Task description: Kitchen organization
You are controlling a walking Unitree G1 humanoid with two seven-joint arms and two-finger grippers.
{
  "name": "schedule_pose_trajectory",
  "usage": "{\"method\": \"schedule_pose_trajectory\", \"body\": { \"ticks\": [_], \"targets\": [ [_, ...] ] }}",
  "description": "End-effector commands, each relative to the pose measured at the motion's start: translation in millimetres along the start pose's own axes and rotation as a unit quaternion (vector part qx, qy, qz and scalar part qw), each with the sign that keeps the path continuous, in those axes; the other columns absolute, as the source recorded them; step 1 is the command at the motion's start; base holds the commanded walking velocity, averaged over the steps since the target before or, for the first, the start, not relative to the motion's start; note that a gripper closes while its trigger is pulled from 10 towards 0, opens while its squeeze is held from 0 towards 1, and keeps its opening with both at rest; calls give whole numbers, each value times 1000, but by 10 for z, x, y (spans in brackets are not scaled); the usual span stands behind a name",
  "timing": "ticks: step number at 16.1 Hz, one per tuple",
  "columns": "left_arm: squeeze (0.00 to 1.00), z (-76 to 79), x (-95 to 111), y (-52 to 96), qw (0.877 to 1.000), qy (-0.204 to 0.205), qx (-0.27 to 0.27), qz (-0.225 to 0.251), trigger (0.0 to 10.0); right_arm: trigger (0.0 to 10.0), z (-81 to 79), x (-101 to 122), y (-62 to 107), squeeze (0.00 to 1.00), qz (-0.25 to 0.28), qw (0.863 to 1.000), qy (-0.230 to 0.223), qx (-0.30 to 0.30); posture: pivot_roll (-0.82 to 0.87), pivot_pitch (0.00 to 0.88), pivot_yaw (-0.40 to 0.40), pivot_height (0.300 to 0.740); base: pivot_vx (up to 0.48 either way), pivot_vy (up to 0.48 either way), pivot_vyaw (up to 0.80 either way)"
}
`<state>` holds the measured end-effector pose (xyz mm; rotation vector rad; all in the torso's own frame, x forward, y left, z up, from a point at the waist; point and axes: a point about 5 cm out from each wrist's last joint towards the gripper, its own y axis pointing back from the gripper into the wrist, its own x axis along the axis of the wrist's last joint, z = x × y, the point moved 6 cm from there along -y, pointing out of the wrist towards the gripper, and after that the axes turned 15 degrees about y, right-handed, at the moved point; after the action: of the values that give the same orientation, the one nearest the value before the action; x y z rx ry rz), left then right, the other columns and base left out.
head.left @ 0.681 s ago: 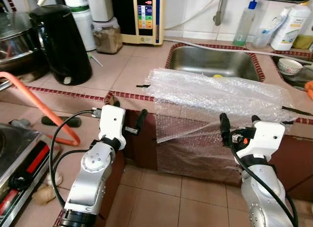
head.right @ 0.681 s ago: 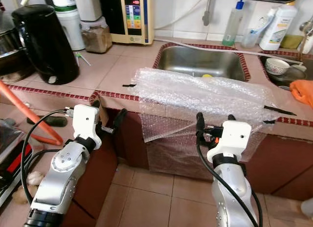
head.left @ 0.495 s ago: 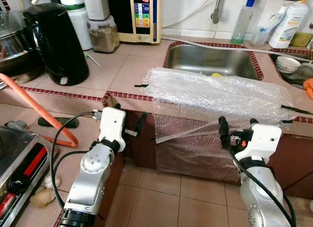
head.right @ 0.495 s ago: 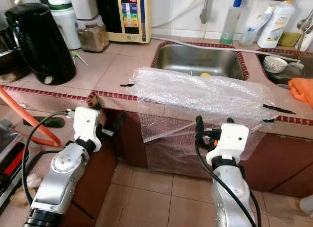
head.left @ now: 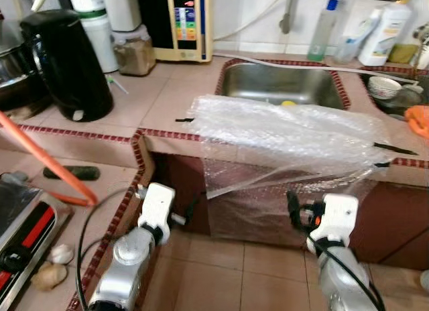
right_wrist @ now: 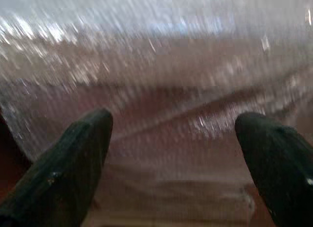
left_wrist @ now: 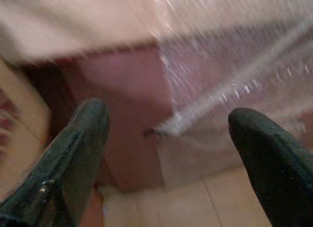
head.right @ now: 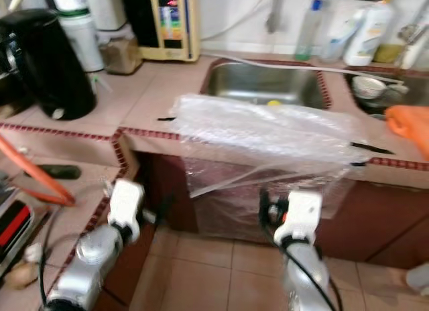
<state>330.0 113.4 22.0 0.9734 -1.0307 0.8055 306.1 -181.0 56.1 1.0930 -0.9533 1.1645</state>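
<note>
Both arms now sit lower than a moment ago, and no grasp is under way. Left gripper [left_wrist: 166,139], jaws open, faces the dark red cabinet front. A crinkled, clear bubble wrap sheet [head.left: 288,127] drapes over the tabletop's front edge before the steel sink [head.left: 281,86]. Right gripper [right_wrist: 171,139], jaws open, points at the hanging wrap.

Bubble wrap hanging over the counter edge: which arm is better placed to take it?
Right, probably. The right end effector, open, sits just below the bubble wrap; the left end effector is off to its side.
</note>
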Motion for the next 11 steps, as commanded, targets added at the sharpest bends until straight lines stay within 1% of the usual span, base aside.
{"method": "schedule_pose_trajectory", "body": {
  "ticks": [1,2,3,4,5,6,7,8,9,10,11],
  "targets": [
    [0,-18,-139,8,1000,-1,1,-19,10000,10000,-68,-129,-16,0,-15,1000,6,14,-41,26,27,740,0,-319,0],
    [0,-117,-399,49,998,11,20,-60,10000,10000,-161,-420,-34,0,-58,998,2,30,-41,24,22,740,0,-319,0],
    [0,-164,-525,67,996,17,30,-81,10000,10000,-212,-581,-42,0,-83,996,0,41,-42,20,15,740,0,-319,0],
    [0,-180,-661,87,994,13,34,-104,10000,10000,-275,-800,-35,0,-122,991,-6,53,-38,19,12,740,0,-322,0],
    [0,-158,-745,93,992,6,29,-119,10000,10000,-300,-962,-19,0,-150,987,-1,59,-35,15,7,740,0,-322,0],
    [0,-106,-847,100,990,-4,18,-141,10000,10000,-337,-1135,31,0,-180,980,24,77,-24,12,3,740,0,-319,0],
    [0,-78,-940,118,987,-14,13,-160,10000,10000,-339,-1314,110,0,-215,973,30,84,-12,9,-2,740,0,-356,0],
    [0,-33,-1132,174,979,-39,7,-201,10000,10000,-329,-1512,224,0,-253,962,49,93,-14,6,-4,740,0,-360,0],
    [0,-26,-1191,193,976,-37,10,-213,10000,10000,-318,-1597,287,0,-270,956,57,96,-14,6,-7,740,0,-360,0],
    [0,-46,-1265,223,973,-33,24,-229,10000,10000,-284,-1735,400,0,-298,947,64,98,-14,3,-12,740,0,-368,0],
    [0,-61,-1294,235,971,-34,30,-235,10000,10000,-268,-1783,434,0,-307,944,64,99,-14,3,-15,740,0,-371,0]
  ]
}}
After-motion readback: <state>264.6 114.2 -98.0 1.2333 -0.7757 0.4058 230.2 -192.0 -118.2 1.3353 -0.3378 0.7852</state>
